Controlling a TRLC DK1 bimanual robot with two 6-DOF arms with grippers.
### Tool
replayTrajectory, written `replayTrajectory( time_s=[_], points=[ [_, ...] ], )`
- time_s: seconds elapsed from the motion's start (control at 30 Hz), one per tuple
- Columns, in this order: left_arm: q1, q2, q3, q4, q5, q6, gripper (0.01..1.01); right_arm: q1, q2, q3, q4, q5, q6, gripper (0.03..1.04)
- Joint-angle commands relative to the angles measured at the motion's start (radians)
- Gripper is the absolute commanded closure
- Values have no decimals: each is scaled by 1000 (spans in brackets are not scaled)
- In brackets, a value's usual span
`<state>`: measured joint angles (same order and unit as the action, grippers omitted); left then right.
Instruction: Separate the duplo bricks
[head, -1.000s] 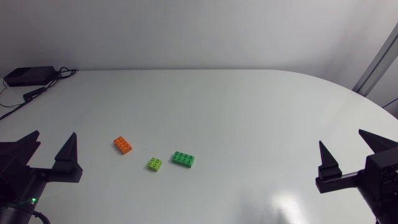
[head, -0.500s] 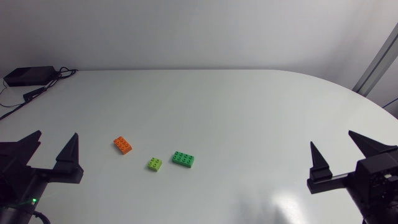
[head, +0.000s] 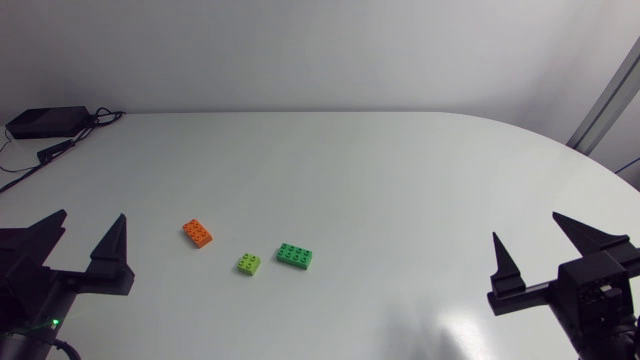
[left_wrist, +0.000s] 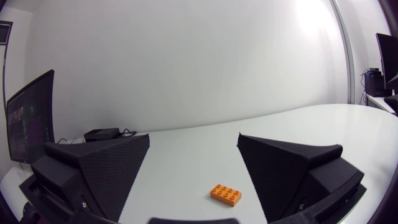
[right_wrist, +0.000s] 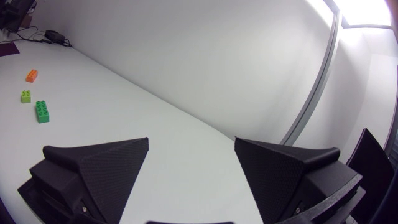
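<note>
Three bricks are recorded lying apart on the table (head: 380, 180), left of centre. The orange brick (head: 197, 233) is placed at 10 o'clock from the lime brick (head: 249, 263). The green brick (head: 295, 256) is set just beside the lime one at 3 o'clock, not touching. The left pincer (head: 90, 216) is held spread at the table's 8 o'clock edge, with the orange brick ahead of it. The right pincer (head: 526, 227) is likewise spread at 4 o'clock, well apart from the bricks.
</note>
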<state>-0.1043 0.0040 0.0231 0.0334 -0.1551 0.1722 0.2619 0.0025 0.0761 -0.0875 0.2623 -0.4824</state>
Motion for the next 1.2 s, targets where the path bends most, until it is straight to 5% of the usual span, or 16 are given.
replayTrajectory(
  time_s=[0.0,0.1,0.23,0.37,0.63,0.9,1.17],
  points=[
    [5,-18,-26,0,11,13,43,-9,-6,-33,-35,3,-21,69],
    [-2,-18,-26,0,11,12,43,-211,-7,-32,-41,-69,2,69],
    [-3,-18,-26,0,11,13,43,-277,-7,-29,-66,-196,125,69],
    [-3,-18,-26,0,11,16,43,-362,-9,-27,-80,-354,137,69],
    [-6,-18,-26,2,11,7,43,-360,-12,-30,-58,-410,136,69],
    [-5,-18,-26,0,11,6,43,-357,-13,-82,127,-351,133,69],
    [0,-18,-26,0,11,-5,43,-349,-12,-81,109,-308,160,69]
  ],
)
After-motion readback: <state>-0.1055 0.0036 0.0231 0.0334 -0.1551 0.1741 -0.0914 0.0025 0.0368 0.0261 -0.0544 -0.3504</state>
